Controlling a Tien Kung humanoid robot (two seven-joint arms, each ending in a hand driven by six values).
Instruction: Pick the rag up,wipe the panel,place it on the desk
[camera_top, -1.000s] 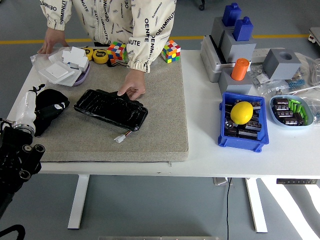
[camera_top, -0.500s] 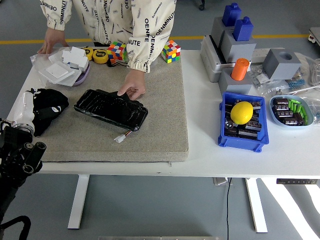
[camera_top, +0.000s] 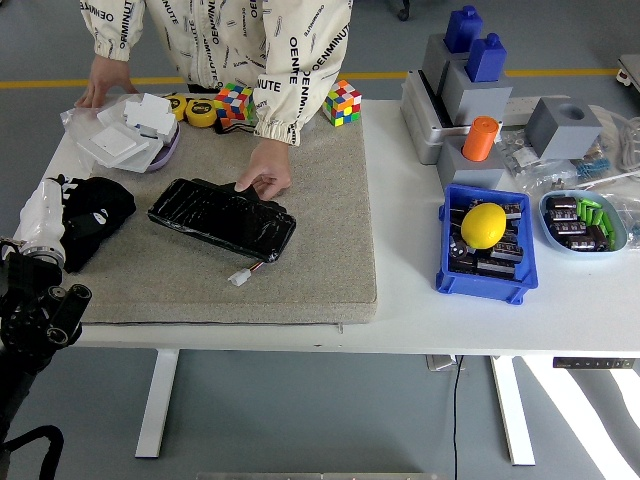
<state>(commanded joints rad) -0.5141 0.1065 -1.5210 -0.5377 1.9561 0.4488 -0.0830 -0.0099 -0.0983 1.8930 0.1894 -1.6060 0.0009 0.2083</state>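
The black rag (camera_top: 100, 212) lies crumpled at the left edge of the grey mat (camera_top: 320, 250). My left hand (camera_top: 42, 212), white on a black arm, sits right against the rag's left side; how it holds the rag is hidden. The glossy black panel (camera_top: 222, 218) lies on the mat right of the rag, with a small white plug on a wire at its near corner. A person at the far side presses one hand (camera_top: 265, 178) on the panel's far edge. The person's other hand (camera_top: 100, 85) rests at the table's far left.
White boxes in a bag (camera_top: 130, 135) lie behind the rag. Two Rubik's cubes (camera_top: 234, 102) and tape measures sit at the mat's back edge. On the right are grey and blue blocks (camera_top: 470, 80), a blue bin (camera_top: 485, 280) holding a yellow lemon (camera_top: 483, 225), and a bowl (camera_top: 583, 222) of parts.
My left hand has shifted a little to the left and towards me. The rag has barely moved. The panel and the person's hands are unchanged.
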